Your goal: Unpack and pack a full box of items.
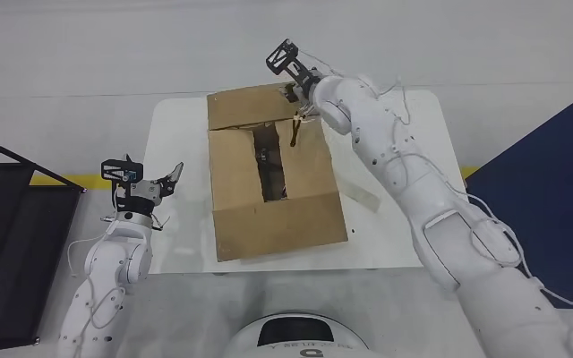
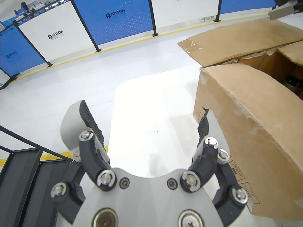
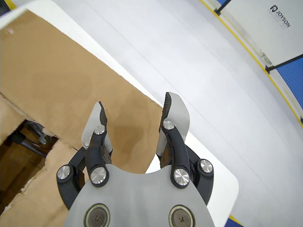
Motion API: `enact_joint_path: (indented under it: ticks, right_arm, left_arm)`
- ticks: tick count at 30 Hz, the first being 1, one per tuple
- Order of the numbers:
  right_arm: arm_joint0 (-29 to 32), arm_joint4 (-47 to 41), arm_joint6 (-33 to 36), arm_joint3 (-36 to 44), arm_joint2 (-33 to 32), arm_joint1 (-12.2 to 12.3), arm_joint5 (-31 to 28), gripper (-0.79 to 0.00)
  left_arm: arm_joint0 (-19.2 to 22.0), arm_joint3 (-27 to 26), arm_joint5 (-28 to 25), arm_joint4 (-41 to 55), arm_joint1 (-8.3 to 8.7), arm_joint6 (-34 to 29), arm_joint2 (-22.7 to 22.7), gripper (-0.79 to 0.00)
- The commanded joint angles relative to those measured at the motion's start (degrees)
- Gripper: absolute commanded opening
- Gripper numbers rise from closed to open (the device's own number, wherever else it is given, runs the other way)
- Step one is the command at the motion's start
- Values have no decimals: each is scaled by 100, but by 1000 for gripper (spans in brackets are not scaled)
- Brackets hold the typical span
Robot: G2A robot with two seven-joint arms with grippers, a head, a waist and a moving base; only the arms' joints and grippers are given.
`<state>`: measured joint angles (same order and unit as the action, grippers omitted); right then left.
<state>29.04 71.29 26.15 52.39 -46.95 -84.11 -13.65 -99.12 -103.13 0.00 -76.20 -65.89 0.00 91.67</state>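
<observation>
**Both pincers apart and empty; box partly open on table**

Left pincer (image 2: 143,109): fingers spread wide, nothing between them. It sits over the near-left part of the white table (image 1: 179,134). The cardboard box (image 1: 273,188) stands just beside it, on the side toward the other arm, and is not touching it. A black rack (image 1: 27,233) stands on the floor on the pincer's outer side, off the table.

Right pincer (image 3: 134,100): fingers apart, nothing held. It sits over the far end of the box, above the far flap (image 1: 246,106), which is folded outward. Whether it touches the flap cannot be told.

Box: upright at mid-table, between the two pincers. The two long top flaps lie nearly closed, leaving a narrow gap (image 1: 269,161) along the middle. This gap lies on the robot's side of the right pincer. Dark items (image 3: 30,133) show through it, but their kind cannot be told.
</observation>
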Motion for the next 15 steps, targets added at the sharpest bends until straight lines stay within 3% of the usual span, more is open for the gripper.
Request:
enact_joint_path:
  ticks: [1,5,8,9,12,15]
  right_arm:
    - [662,133,-268,841,-551,284,-331,-360]
    - [2511,431,-581,2772,-2003,855,-1141,-280]
    - [3977,383,-961,3894,-3149,1142,-1738,-43]
    - [4403,362,-1123,4138,-3474,1205,-1875,0]
    - [5411,335,-1666,4546,-4217,1322,-2056,0]
    - [5964,288,-2087,4568,-4577,1368,-2090,0]
  left_arm:
    - [0,0,0,0,0,0,0,0]
    - [0,0,0,0,0,0,0,0]
    - [0,0,0,0,0,0,0,0]
    - [42,-83,-41,-118,2,-8,-37,0]
    - [202,-367,-117,-584,5,-226,-226,0]
    - [363,-707,-206,-955,2,-486,-424,0]
